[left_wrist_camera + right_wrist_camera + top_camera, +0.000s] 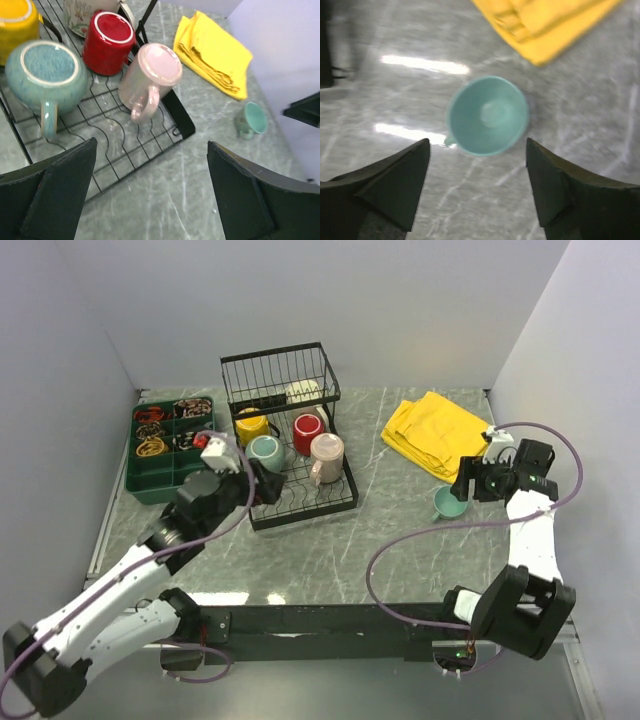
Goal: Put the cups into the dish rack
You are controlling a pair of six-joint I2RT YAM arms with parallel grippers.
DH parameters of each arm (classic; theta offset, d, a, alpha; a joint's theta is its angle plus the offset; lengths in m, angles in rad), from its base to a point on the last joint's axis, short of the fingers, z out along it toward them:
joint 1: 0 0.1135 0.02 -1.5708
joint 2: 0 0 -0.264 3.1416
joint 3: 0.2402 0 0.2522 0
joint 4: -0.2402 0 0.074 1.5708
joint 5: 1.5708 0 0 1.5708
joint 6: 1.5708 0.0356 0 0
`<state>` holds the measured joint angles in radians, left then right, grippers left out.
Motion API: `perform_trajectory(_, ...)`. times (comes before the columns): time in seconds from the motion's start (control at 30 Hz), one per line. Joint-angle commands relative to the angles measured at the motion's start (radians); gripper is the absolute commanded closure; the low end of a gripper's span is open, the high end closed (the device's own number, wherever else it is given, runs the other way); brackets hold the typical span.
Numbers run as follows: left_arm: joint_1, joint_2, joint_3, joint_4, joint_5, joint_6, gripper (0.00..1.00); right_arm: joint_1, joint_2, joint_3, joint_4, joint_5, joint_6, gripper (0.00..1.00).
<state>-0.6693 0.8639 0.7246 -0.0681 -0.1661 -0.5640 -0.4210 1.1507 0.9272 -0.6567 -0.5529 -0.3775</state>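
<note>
Closest to me, my left claw (151, 146) stands wide open and empty, hovering over the near corner of the dish rack (300, 515). On its flat part sit the yellow cup (250, 426), large teal cup (266, 451), red cup (307, 432) and pinkish cup (326, 456), the last three bottom-up. Further right, the small teal cup (449, 503) stands mouth-up on the table (380, 540), my right claw (478, 145) open above it, near a yellow cloth (437, 433).

I see a black wire dish rack (300, 516) holding a yellow mug (250, 425) and, bottoms up, a large teal mug (266, 452), red mug (307, 433) and pink mug (326, 457); a small teal mug (448, 504) stands mouth-up on the table (400, 550), well apart
</note>
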Motion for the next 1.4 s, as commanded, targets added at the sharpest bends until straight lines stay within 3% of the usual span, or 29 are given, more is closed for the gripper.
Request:
perform_trajectory(0.0,0.022,-0.127,-0.060,-0.061,0.094,-0.100,0.04,-0.007,0.095,0.008,0.078,0.214,0.012,0.21)
perform_trajectory(0.4,0.028,-0.399,-0.212,-0.061,0.175,-0.333,0.04,-0.005,0.420,0.094,0.101,0.203,0.064,0.40)
perform_trajectory(0.57,0.030,-0.417,-0.258,0.007,0.232,-0.413,0.04,-0.001,0.498,0.133,0.072,0.153,0.075,0.53)
perform_trajectory(0.73,0.031,-0.396,-0.309,0.178,0.321,-0.534,0.04,0.001,0.509,0.127,0.059,0.123,0.062,0.72)
perform_trajectory(0.77,0.033,-0.382,-0.327,0.212,0.333,-0.560,0.04,-0.001,0.509,0.124,0.054,0.119,0.060,0.85)
perform_trajectory(0.83,0.039,-0.358,-0.341,0.343,0.376,-0.638,0.04,-0.001,0.504,0.127,0.034,0.093,0.045,1.00)
perform_trajectory(1.0,0.043,-0.152,-0.343,0.644,0.502,-0.789,0.04,-0.001,0.439,0.131,-0.009,0.004,0.017,1.00)
perform_trajectory(1.2,0.043,0.134,-0.297,1.033,0.621,-1.002,0.02,-0.002,0.268,0.194,-0.107,-0.318,0.000,1.00)
perform_trajectory(1.3,0.036,0.276,-0.214,1.140,0.703,-1.072,0.01,-0.002,0.164,0.219,-0.029,-0.485,0.081,1.00)
perform_trajectory(1.37,0.025,0.374,-0.134,1.195,0.740,-1.105,0.01,-0.001,0.080,0.211,0.138,-0.604,0.202,1.00)
